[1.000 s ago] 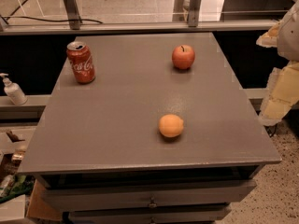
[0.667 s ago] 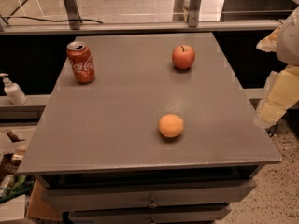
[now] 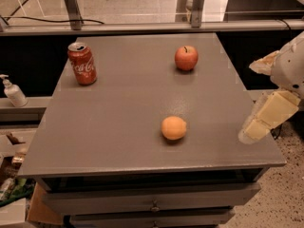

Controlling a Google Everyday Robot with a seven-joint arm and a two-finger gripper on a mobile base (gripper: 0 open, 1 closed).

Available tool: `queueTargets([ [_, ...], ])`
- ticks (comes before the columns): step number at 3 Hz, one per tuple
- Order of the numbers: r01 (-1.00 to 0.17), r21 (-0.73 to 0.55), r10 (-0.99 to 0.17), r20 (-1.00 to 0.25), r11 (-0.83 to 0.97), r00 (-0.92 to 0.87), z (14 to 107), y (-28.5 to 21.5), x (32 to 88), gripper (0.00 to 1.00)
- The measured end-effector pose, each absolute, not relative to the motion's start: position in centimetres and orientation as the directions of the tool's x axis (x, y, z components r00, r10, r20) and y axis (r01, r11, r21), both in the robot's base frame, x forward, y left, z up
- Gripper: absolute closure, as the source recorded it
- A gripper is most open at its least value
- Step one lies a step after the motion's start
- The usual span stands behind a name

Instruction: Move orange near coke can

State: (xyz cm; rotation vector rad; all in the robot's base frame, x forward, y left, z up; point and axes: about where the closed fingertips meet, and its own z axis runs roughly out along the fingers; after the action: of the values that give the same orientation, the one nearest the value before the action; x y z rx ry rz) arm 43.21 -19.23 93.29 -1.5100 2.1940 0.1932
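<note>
Nearest, under the front edge of the grey bench (image 3: 133,108), two drawers (image 3: 152,204) with small knobs. A little further in, on the front half and slightly right of the middle, the orange (image 3: 174,128), resting alone on the bare top, touching nothing. At about the same depth, off the right edge of the bench, the gripper (image 3: 260,120), cream-coloured, hanging beside the corner and well apart from the orange; the jaws are spread wide. To the left, lower than the bench top, a white pump bottle (image 3: 13,92). Far left on the bench, the coke can (image 3: 82,63), upright, well apart from the orange. Far right of the middle, a red apple (image 3: 186,58) with a dark stem.
</note>
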Motion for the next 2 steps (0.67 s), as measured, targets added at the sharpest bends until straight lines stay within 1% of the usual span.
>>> queueTargets([
  [2,-0.926,-0.06,-0.742,-0.619,0.373,-0.258,89.6,-16.7,43.5,0.0],
])
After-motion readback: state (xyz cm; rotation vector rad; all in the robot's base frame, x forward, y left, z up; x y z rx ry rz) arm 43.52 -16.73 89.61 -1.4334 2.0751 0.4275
